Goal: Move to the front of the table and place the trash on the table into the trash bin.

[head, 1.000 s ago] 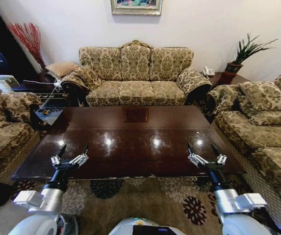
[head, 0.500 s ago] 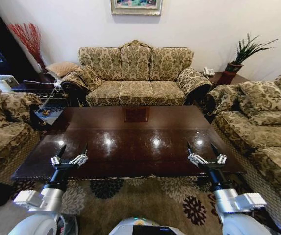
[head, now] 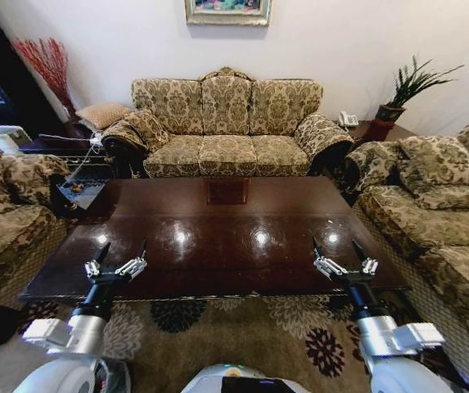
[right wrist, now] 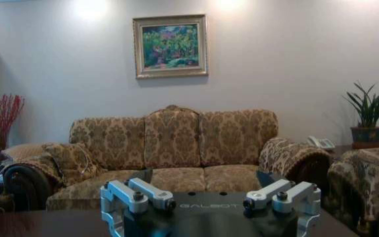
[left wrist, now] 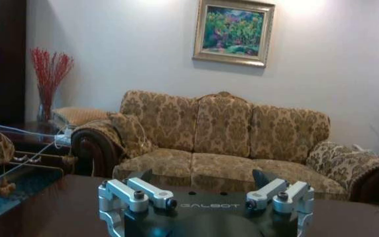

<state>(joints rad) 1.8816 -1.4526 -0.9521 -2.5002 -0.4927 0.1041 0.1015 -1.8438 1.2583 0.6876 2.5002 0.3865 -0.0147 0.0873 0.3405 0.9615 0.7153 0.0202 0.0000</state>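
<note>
So the robot is parked right at the front long edge of the surface (head: 226,237), the big dark glossy coffee table with the inlaid square (head: 227,191) at the far edge, so I'd call the "move to the front" part done. Both arms are held up low over the near edge: the left end effector (head: 122,253) hovers above the near left part of the top, fingers spread apart and holding nothing, and the right end effector (head: 340,250) mirrors it on the near right, also spread wide and empty. The wrist cams back that up, you can see the left one's fingers (left wrist: 143,176) standing well apart, same for the right (right wrist: 266,177). Here's the odd bit though: all I can clearly make out on the top is ceiling light reflections on the polish. I can't spot a cup or bottle on it, and I can't tell whether there are any paper scraps, but I can pick out a bin with a bag in it just right of the left arm's base. So going by this, I can't say whether the picking up is all finished or not. Nothing is in either end effector.
</note>
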